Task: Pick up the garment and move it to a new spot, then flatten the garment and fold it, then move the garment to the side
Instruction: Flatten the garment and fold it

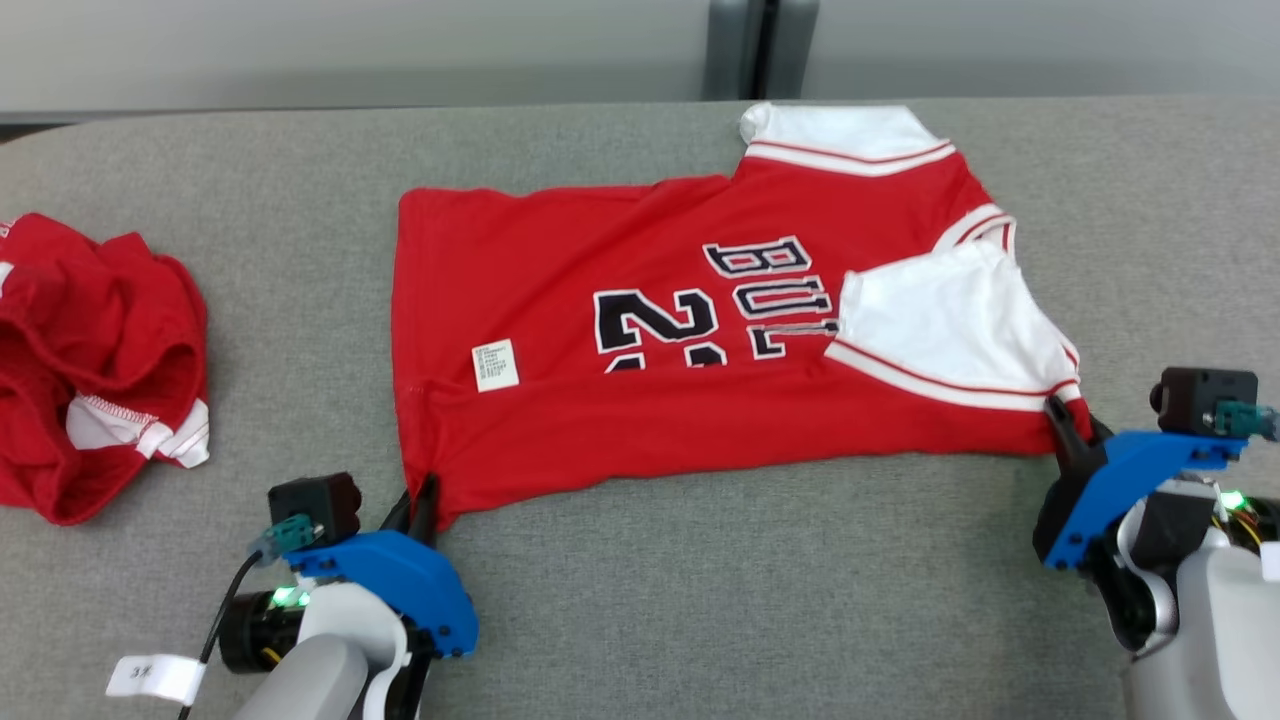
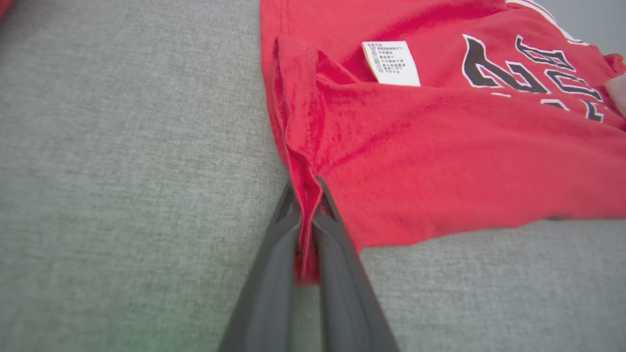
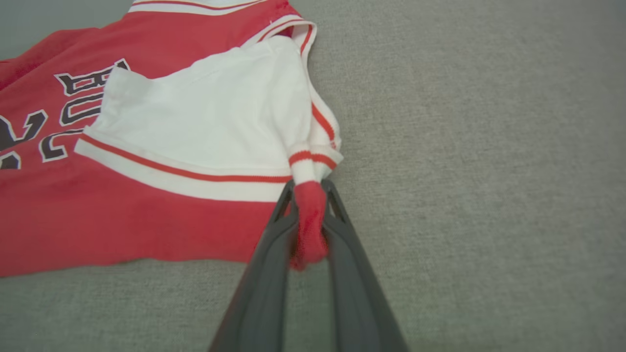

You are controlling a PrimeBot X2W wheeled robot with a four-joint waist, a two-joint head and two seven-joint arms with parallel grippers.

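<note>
Jersey: the red jersey [image 1: 700, 420] lies spread across the middle of my head view on the grey fabric surface [image 1: 700, 600], with a white sleeve [image 1: 950, 320] folded over its front.
My left gripper [image 1: 422, 498]: at 7 o'clock, clamped on the jersey's hem corner.
My right gripper [image 1: 1058, 415]: at 4 o'clock, pinching a red bunch of the jersey beside the sleeve's striped trim.
Other cloth: a crumpled red garment [image 1: 90, 370] at 9 o'clock, well apart from the jersey.

The jersey [image 1: 700, 420] is red, with white sleeves edged in thin red stripes and black lettering outlined in white. Its care label [image 1: 495, 365] is white with fine dark print. The crumpled garment [image 1: 100, 370] is red with white trim. The desk [image 1: 700, 600] is heathered grey. The left claw [image 1: 420, 497] and right claw [image 1: 1060, 418] are dark grey, on blue mounts [image 1: 400, 580].
</note>
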